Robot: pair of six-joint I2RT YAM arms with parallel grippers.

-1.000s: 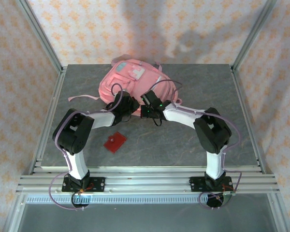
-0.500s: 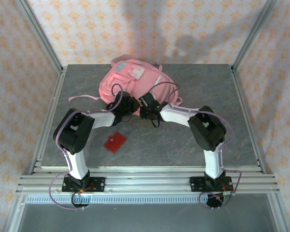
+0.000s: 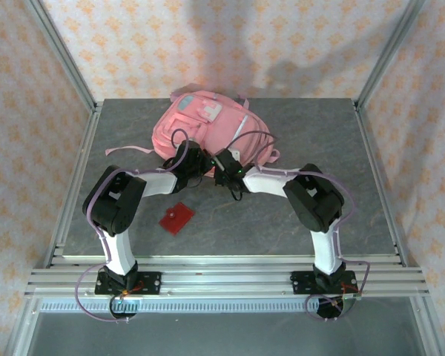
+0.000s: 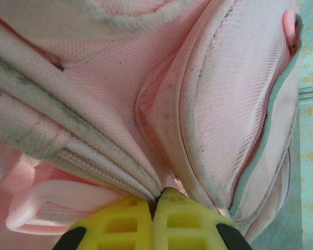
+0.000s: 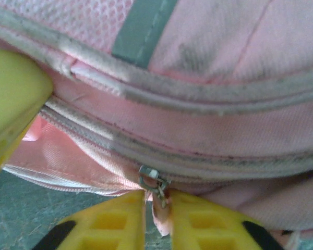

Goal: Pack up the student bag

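student bag (image 3: 204, 126): lies at the far centre of the table (image 3: 311, 133), its near edge at both grippers.
left gripper (image 4: 155, 202): closed, pinching a fold of the bag's pink fabric.
right gripper (image 5: 157, 205): nearly closed on the zip pull (image 5: 154, 186) at the near seam.
open room: bare table to the right; red card (image 3: 176, 217) front left.

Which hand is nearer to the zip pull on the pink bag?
Right. The right hand has the zip pull between its open fingertips; the left hand pinches a fold of the bag further to the left.
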